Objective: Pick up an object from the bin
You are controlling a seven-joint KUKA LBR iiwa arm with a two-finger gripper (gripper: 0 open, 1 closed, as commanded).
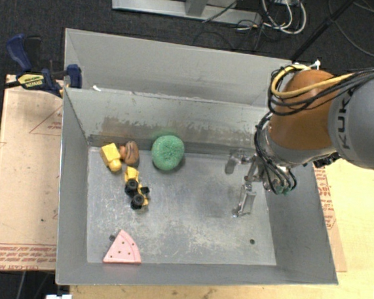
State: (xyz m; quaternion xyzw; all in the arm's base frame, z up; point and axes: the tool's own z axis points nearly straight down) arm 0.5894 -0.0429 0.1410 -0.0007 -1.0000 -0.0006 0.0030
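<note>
**Fig. Gripper open over bare floor, view-right side of bin**

Fingers (244, 202) appear spread w/ nothing between them, though the angle makes the gap hard to read. Gripper (238, 182) hangs low over bare floor, well apart from every obj.

No target is engaged yet. Nearest candidate: green ball (168, 151), view-left of gripper, nr back wall. To do this well, prob. centre the open jaws across the ball before descending and keep clear of the wall.

Grey bin (197, 117) also holds:
- a brown lump (131, 152) just beside a yellow block (110, 156)
- a yellow-black toy vehicle (136, 190) below them
- a pink wedge (122, 250) nr front-left corner
</note>
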